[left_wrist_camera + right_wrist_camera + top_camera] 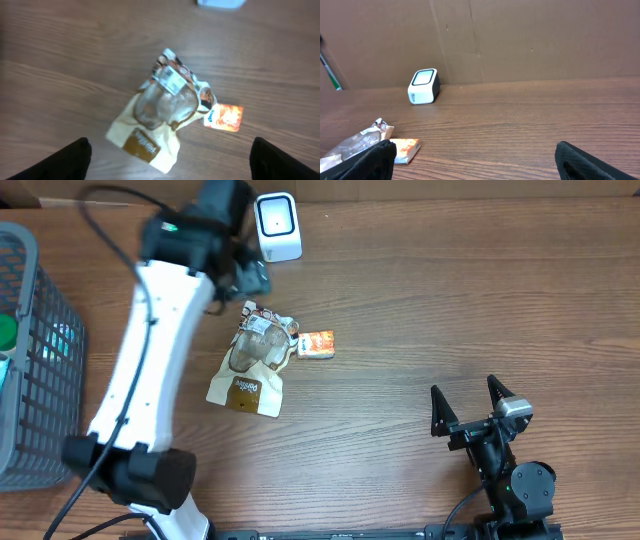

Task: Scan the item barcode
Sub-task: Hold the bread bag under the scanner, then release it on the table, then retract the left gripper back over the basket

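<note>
Beneath the left gripper [170, 150], jaws spread and empty, the snack pouch [160, 107] lies crumpled; a careless grasp could crease its barcode label [170, 79]. The right gripper [465, 387] rests released.

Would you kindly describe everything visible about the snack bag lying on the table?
The snack bag is a crinkled plastic pouch, cream and brown, with a clear window mid-body and a white label facing up near its top. It lies flat and slanted on the wooden table; a small orange packet meets its right edge. Nothing holds it.
</note>
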Available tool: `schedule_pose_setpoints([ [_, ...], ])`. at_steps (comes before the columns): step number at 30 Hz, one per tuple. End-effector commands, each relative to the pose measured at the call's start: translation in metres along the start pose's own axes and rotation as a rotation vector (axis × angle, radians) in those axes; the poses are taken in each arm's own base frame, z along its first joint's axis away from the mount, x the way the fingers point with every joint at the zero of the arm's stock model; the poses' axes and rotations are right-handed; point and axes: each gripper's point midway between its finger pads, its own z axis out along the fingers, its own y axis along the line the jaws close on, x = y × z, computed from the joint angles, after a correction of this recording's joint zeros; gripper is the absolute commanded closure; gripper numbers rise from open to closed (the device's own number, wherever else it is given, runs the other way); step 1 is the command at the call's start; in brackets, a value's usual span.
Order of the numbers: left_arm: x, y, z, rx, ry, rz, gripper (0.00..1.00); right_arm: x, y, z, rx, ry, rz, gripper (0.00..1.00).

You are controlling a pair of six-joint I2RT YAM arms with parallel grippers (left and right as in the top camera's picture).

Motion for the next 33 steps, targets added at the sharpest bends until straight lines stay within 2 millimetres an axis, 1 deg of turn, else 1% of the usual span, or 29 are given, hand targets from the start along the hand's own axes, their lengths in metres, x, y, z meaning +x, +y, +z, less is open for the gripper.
schedule_pose_setpoints([
  [1,-0.033,0.030,-0.064,0.024,-0.161,-0.034,0.20,0.002,-0.001,0.000,0.005,-0.006,0.002,0.00],
  [3,-0.043,0.053,-0.098,0.028,-0.236,-0.074,0.20,0.002,-0.001,0.000,0.005,-0.006,0.002,0.00],
  [5,-0.047,0.068,-0.116,0.024,-0.278,-0.096,0.19,0.002,-0.001,0.000,0.005,-0.006,0.002,0.00],
  [6,-0.051,0.080,-0.127,0.017,-0.311,-0.113,0.17,0.002,-0.001,0.000,0.005,-0.006,0.002,0.00],
  [8,-0.056,0.098,-0.143,0.009,-0.364,-0.131,0.13,0.002,-0.001,0.000,0.005,-0.006,0.002,0.00],
  [9,-0.057,0.111,-0.150,-0.006,-0.386,-0.162,0.11,0.002,-0.001,0.000,0.005,-0.006,0.002,0.00],
  [10,-0.057,0.128,-0.158,-0.027,-0.406,-0.207,0.09,0.002,-0.001,0.000,0.005,-0.006,0.002,0.00],
  [13,-0.056,0.166,-0.167,-0.073,-0.431,-0.299,0.06,0.002,-0.001,0.000,0.005,-0.006,0.002,0.00],
  [16,-0.055,0.195,-0.169,-0.099,-0.435,-0.375,0.03,0.002,-0.001,0.000,0.005,-0.006,0.002,0.00],
  [20,-0.050,0.232,-0.164,-0.132,-0.412,-0.471,0.03,0.002,-0.001,0.000,0.005,-0.006,0.002,0.00],
  [23,-0.042,0.257,-0.155,-0.178,-0.376,-0.534,0.03,0.002,-0.001,0.000,0.005,-0.006,0.002,0.00],
  [27,-0.031,0.284,-0.145,-0.222,-0.327,-0.603,0.04,0.002,-0.001,0.000,0.005,-0.006,0.002,0.00],
  [28,-0.025,0.297,-0.140,-0.242,-0.303,-0.648,0.04,0.002,-0.001,0.000,0.005,-0.006,0.002,0.00],
  [29,-0.021,0.304,-0.137,-0.255,-0.290,-0.680,0.03,0.002,-0.001,0.000,0.005,-0.006,0.002,0.00],
  [33,-0.009,0.330,-0.122,-0.292,-0.242,-0.763,0.03,0.002,-0.001,0.000,0.005,-0.006,0.002,0.00],
])
